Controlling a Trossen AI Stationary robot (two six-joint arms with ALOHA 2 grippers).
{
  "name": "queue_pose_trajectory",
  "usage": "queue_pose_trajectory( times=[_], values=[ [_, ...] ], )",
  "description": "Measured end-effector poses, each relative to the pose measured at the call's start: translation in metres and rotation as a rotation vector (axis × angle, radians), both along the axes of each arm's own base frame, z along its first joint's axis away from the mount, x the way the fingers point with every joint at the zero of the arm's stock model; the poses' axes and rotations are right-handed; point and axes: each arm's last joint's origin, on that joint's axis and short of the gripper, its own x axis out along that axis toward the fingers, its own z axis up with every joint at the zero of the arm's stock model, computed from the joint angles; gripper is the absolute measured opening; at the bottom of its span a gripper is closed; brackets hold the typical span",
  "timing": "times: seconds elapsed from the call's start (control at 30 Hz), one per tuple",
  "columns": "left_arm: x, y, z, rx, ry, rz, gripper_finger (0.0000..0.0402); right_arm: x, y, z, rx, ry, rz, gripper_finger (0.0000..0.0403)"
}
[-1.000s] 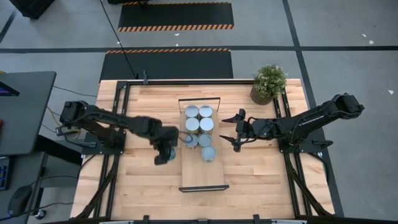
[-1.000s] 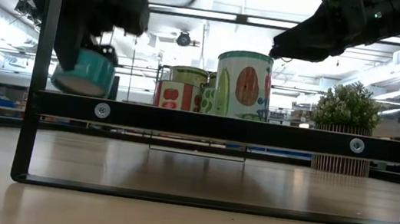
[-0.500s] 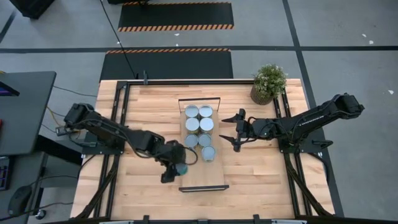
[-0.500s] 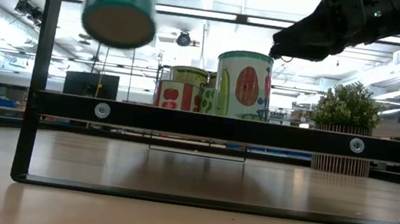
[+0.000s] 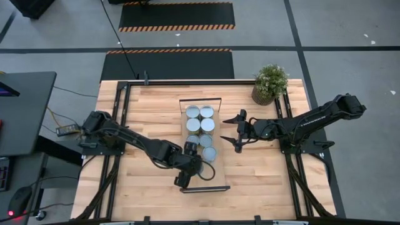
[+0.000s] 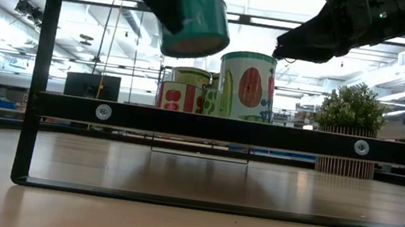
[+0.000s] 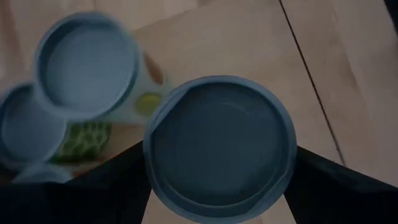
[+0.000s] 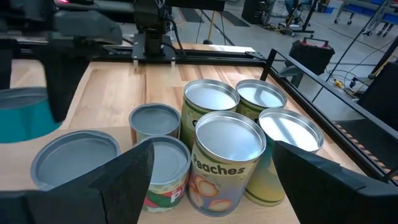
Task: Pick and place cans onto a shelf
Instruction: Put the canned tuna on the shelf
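My left gripper [image 5: 192, 169] is shut on a teal-sided can [image 6: 196, 26] with a blue-grey top [image 7: 221, 146], in the air over the near part of the shelf [image 5: 212, 181]. The shelf is a light-wood board with a black end frame [image 6: 224, 128]. Several cans [image 5: 200, 125] stand upright on its far half, and they also show in the right wrist view [image 8: 227, 155]. My right gripper [image 5: 236, 132] is open and empty, just right of those cans and above them [image 6: 294, 43]. My left gripper pinches the can between its two fingers [image 7: 124, 171], one on each opposite side of the wall [image 7: 152, 168], near the top rim. The fingers come from above, slanting in from the table's left. The can hangs clear of the shelf, tilted.
A potted green plant [image 5: 270, 83] stands at the table's far right corner. Black frame rails [image 5: 122, 125] run along both sides of the table. Bare board lies on the shelf's near half, under the held can.
My left gripper has carried the teal can up and toward the table's right and near edge. It has gone from beside the shelf's left side to above the shelf's near part. The can stays in the hold, tilted. My right gripper has kept still.
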Motion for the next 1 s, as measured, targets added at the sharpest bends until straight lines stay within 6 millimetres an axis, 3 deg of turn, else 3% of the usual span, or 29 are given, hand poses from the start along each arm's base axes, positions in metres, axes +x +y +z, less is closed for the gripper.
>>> queue_pose_trajectory(
  times=[0.2, 0.43, 0.6, 1.0],
  values=[
    [0.004, -0.013, -0.010, 0.066, -0.016, -0.128, 0.0302, 0.000, 0.000, 0.000, -0.005, 0.001, 0.001, 0.0334],
    [0.007, -0.019, -0.025, -0.009, 0.041, -0.115, 0.0302, 0.000, 0.000, 0.000, 0.000, -0.005, 0.002, 0.0334],
    [0.006, -0.018, -0.022, 0.002, 0.036, -0.141, 0.0302, 0.000, 0.000, 0.001, 0.001, -0.006, 0.002, 0.0334],
    [-0.002, -0.017, -0.024, 0.228, 0.093, -0.492, 0.0302, 0.000, 0.001, 0.000, 0.008, -0.004, 0.022, 0.0334]
  ],
)
